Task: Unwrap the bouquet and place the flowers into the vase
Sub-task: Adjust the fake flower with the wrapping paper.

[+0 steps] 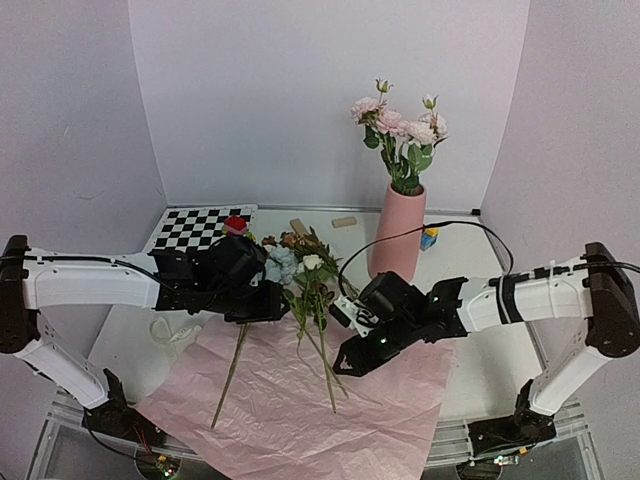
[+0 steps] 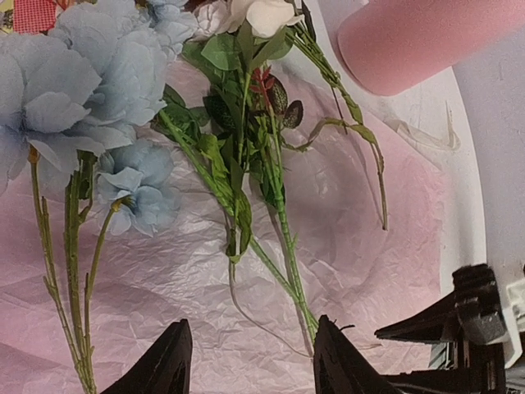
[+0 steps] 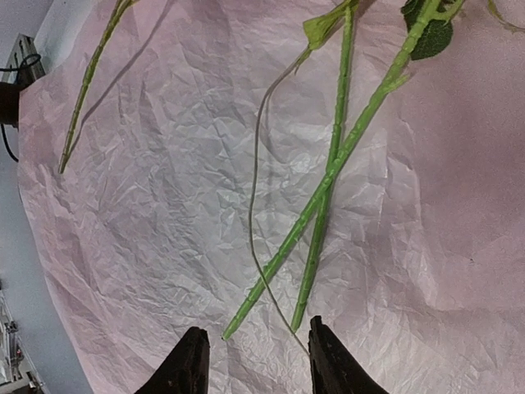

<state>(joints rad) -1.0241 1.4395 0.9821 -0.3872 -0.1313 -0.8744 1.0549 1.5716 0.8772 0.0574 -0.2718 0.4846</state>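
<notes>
Flowers (blue, cream) loose on pink paper, left pincer apart, right pincer apart

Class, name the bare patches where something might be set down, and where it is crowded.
Free: on the pink paper, the near-right part between the paired stems and its right edge, and the near-left corner left of the lone stem; also bare table right of the paper. Crowded: the centre, where flower heads, left gripper and right gripper cluster.

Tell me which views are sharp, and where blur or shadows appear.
Top external: soft, even light, no glare, the vase sharp. Left wrist: the near blue flowers look slightly soft; stems shadow the pink paper faintly. Right wrist: stems and paper creases sharp.
</notes>
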